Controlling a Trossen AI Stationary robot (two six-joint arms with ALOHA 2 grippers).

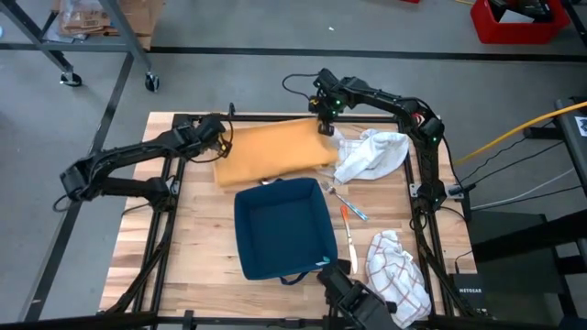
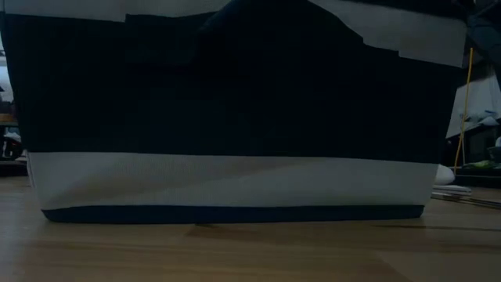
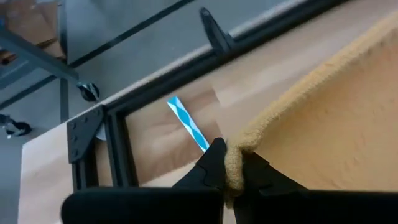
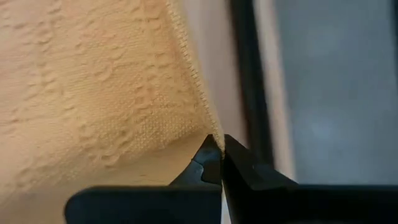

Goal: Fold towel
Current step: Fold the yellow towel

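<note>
You have the mustard-yellow terry towel (image 1: 275, 149) held up above the far half of the pale wooden table (image 1: 197, 238), and both arms are on it. Your left gripper (image 1: 223, 139) sits at the towel's far left corner, its two dark fingers (image 3: 214, 163) pressed together with a bunched fold of the yellow cloth pinched between them. Your right gripper (image 1: 326, 126) is at the far right corner, jaws likewise clamped tight on the hemmed edge of the towel, which you can see running straight into the fingertips (image 4: 209, 155) in the right wrist view.

Just in front of the towel, toward the near edge, stands a square navy-blue fabric bin (image 1: 284, 229); from the low camera its dark wall with a white band (image 2: 235, 182) fills almost the whole picture. To the right of the towel lies a crumpled white cloth (image 1: 371, 154), touching or nearly touching the towel's right edge. Near the front right corner is a second rumpled cloth, white with a red check (image 1: 396, 273). Between the bin and these cloths lie a few thin items, one with an orange handle (image 1: 348, 220). A blue-and-white striped straw (image 3: 187, 122) lies on the wood beside your left gripper.
</note>
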